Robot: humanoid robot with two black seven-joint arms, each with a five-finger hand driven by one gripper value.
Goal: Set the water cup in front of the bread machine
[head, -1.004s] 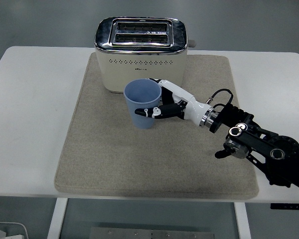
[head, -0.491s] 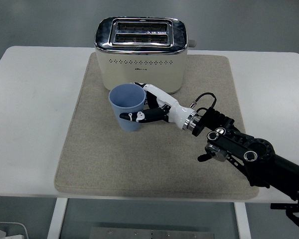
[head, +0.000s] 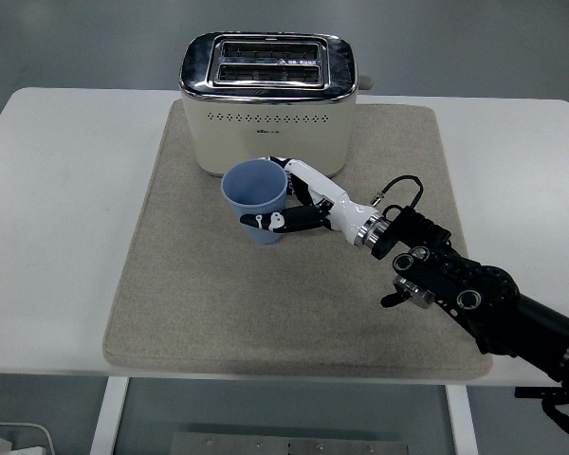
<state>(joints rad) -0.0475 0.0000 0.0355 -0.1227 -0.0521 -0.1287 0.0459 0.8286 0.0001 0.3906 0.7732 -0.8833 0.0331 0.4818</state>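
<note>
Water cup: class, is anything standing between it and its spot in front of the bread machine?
Nothing visible. The right hand holds the water cup over the mat, just in front of the bread machine.

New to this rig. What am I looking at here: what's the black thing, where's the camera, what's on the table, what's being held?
The black thing coming in from the right is the robot's right arm, ending in a five-fingered right hand. The single picture is from a camera high on the robot's side, looking forward and down, so the white table has its near edge at the bottom. On the table lies a beige mat. At the mat's far end stands a cream toaster with two slots on top; this is the bread machine. Just in front of it is a blue water cup, upright and empty. The hand's fingers wrap around the cup's side, gripping it. The left arm is out of view.
</note>
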